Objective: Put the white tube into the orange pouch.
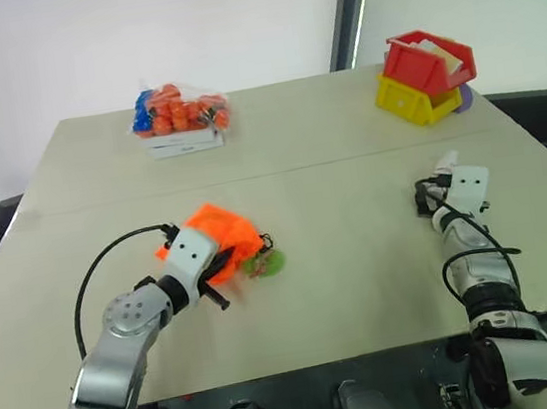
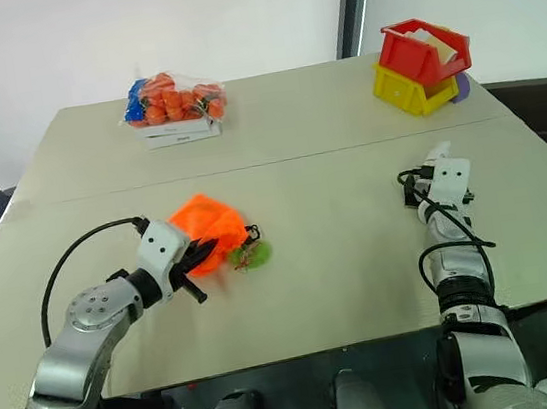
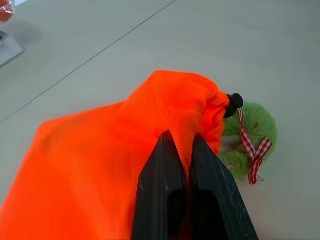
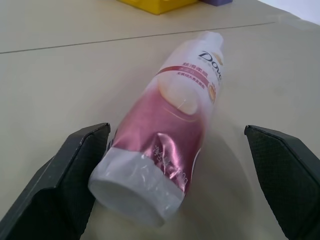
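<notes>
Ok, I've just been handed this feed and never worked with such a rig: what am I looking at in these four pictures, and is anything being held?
You are seeing a two-armed humanoid robot at a beige table. Two pictures come from cameras in its head, looking down over both arms; the other two come from a camera on each wrist, looking along that gripper's black fingers.

The left gripper is shut on a fold of the orange pouch, which lies beside a small green fuzzy tag with a checked ribbon. The right gripper is open, its fingers on either side of the white tube, which lies on the table, not gripped yet.

At the far edge sit a clear bag of orange and blue items on a white box, and stacked red and yellow bins.
</notes>
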You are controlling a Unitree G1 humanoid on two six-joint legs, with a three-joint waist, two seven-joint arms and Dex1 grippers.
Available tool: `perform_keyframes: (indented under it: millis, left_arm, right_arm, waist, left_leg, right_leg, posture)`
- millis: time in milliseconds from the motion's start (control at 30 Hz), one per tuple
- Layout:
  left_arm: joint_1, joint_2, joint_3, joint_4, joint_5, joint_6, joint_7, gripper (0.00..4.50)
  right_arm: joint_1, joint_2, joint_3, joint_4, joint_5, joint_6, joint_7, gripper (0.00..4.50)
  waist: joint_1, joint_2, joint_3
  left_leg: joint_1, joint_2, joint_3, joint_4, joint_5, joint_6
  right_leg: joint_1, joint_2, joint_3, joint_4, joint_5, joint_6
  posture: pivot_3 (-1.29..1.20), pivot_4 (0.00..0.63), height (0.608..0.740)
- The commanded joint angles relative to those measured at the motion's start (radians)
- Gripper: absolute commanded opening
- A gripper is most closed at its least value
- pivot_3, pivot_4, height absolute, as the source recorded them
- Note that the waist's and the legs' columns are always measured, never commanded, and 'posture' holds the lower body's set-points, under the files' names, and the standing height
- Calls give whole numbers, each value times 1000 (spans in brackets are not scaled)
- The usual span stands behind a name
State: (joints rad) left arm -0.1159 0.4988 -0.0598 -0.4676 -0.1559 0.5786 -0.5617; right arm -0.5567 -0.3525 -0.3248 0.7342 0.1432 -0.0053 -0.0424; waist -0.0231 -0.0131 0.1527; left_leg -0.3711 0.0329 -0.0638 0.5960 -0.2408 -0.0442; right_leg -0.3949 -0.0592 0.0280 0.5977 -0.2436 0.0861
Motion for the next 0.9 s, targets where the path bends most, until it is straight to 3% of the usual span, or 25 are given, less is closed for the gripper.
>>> perform_keyframes:
  millis: [33, 167, 200, 433, 567, 700, 800, 900]
  left_arm:
    - [-15, 2, -1, -4, 3, -24, 5, 0]
    - [-14, 1, -5, 0, 3, -29, 6, 0]
    - [-13, 1, -6, 0, 3, -31, 6, 0]
    - [-16, -9, -9, 19, 0, -45, 9, 0]
    - [-13, -23, -12, 29, -6, -54, 8, 0]
    - [-9, -42, -11, 34, -19, -49, 7, 0]
    - [-6, -53, -14, 32, -28, -44, 7, 0]
    - [-6, -59, -18, 26, -33, -39, 6, 0]
  right_arm:
    - [-32, 2, -19, 19, 15, -48, -6, 3647]
    - [-32, 4, -11, 16, 17, -60, -1, 1630]
    - [-28, 5, -9, 9, 16, -59, -1, 1334]
    - [46, -15, 39, -153, -14, -72, 55, 1261]
    - [196, -32, 98, -447, 81, -58, 304, 1261]
    - [440, -130, 215, -828, 265, 115, 639, 1261]
    - [589, -226, 302, -1025, 321, 234, 777, 1261]
    - [637, -249, 343, -1115, 356, 314, 806, 1261]
  waist:
    - [0, 0, 0]
    - [-1, 0, 0]
    - [-1, 0, 0]
    - [1, 1, 0]
    - [3, 2, 1]
    - [6, 3, 1]
    - [9, 3, 1]
    - [5, 1, 1]
  left_leg:
    - [0, 0, 0, 0, 0, 0]
    - [0, 0, 0, 0, 0, 0]
    - [0, 0, 0, 0, 0, 0]
    - [0, 0, 0, 0, 0, 0]
    - [-1, 0, 0, 0, 0, 0]
    - [0, 0, -1, 0, 0, 0]
    - [0, 0, -1, 0, 0, 0]
    - [0, 0, -1, 1, 0, 0]
  right_leg:
    - [0, 0, 0, 0, 0, 0]
    - [0, 0, 0, 0, 0, 0]
    - [0, 0, 0, 0, 0, 0]
    - [0, 0, 0, 0, 0, 0]
    - [-1, 0, 0, 0, 0, 1]
    - [0, 1, 0, 0, -1, 2]
    - [1, 1, 0, 0, -4, 6]
    - [1, 0, 0, 0, -4, 5]
  posture:
    - [0, 150, 740]
    - [0, 150, 740]
    - [0, 150, 740]
    - [0, 150, 740]
    - [0, 150, 740]
    - [0, 150, 740]
    - [0, 150, 740]
    - [0, 150, 740]
